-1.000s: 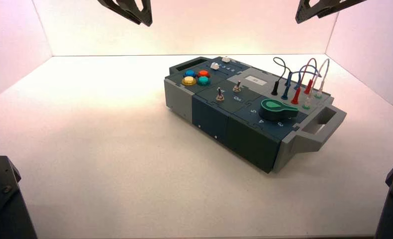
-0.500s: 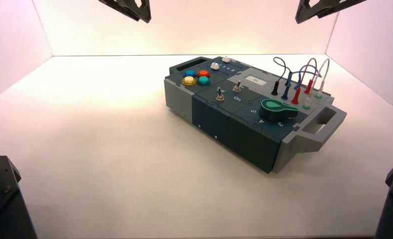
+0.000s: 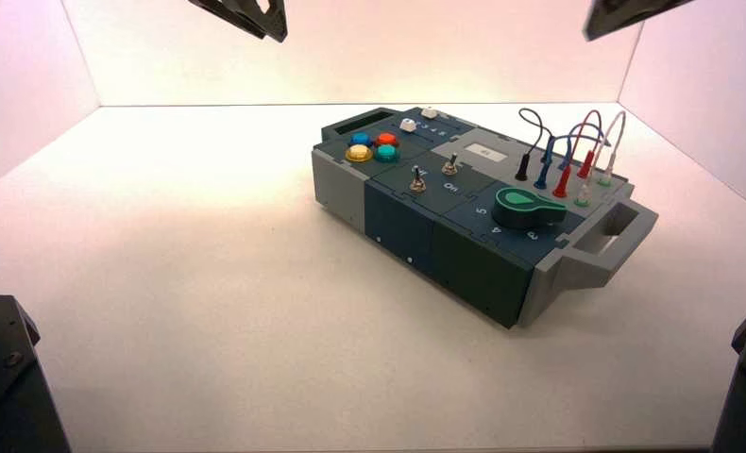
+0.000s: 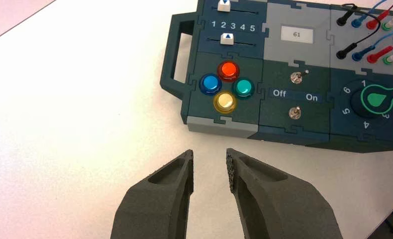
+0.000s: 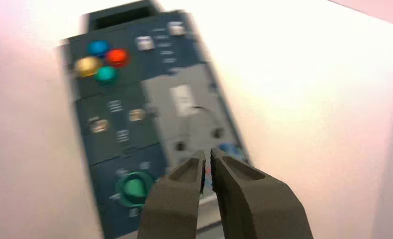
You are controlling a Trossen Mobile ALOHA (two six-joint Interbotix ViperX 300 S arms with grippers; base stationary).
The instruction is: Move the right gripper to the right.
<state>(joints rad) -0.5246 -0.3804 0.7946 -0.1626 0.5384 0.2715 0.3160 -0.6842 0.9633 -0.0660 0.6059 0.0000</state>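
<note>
Right pincer (image 3: pixel 624 14): hung high at the upper right edge of the high view, above and behind the box, touching nothing; compared with a second before, it had shifted to the right and less of it showed. In its own wrist view (image 5: pixel 208 162) its two fingers stood nearly together with only a thin slit between them, holding nothing.
Left pincer (image 3: pixel 246 14): hung high at the upper left of the high view, well apart from the box. In its wrist view (image 4: pixel 209 162) the fingers were parted by a narrow gap and gripped nothing.
Box (image 3: pixel 398 222): sat on the white desk (image 3: pixel 180 283), turned at an angle, with a grey handle (image 3: pixel 610 241) at its right end.
Buttons: four round ones clustered at the box's left end, namely red (image 4: pixel 229 70), blue (image 4: pixel 210 84), teal (image 4: pixel 243 88) and yellow (image 4: pixel 225 102).
Sliders: two white ones (image 4: pixel 226 38) beside numbers 1 to 5, the nearer one under the 2.
Display (image 4: pixel 297 34): read 61.
Switches: two metal toggles (image 4: pixel 297 77) between the words Off and On.
Knob (image 4: pixel 376 99): green, ringed by numbers, on the box's right part.
Wires (image 3: pixel 567 151): black, blue, red and white leads plugged in at the far right end.
</note>
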